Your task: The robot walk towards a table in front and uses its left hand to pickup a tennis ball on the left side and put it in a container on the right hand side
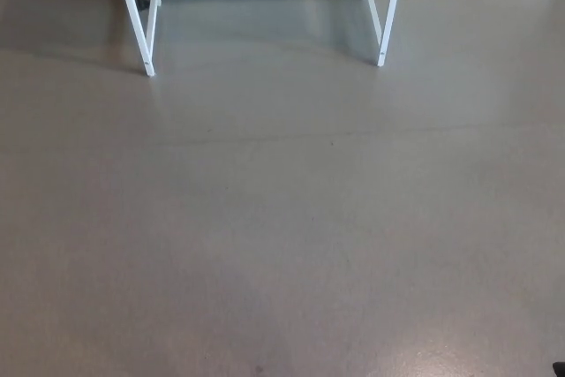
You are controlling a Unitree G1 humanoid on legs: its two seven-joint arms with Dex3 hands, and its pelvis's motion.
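Walk-up stage only, nothing picked yet: bare floor (282,236) lay near, white table legs (130,8) stood far, and tennis ball, container and either hand were out of view, so grip couldn't be told.

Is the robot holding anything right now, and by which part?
It cannot be told: neither hand shows, only the smooth grey floor and white metal table legs.
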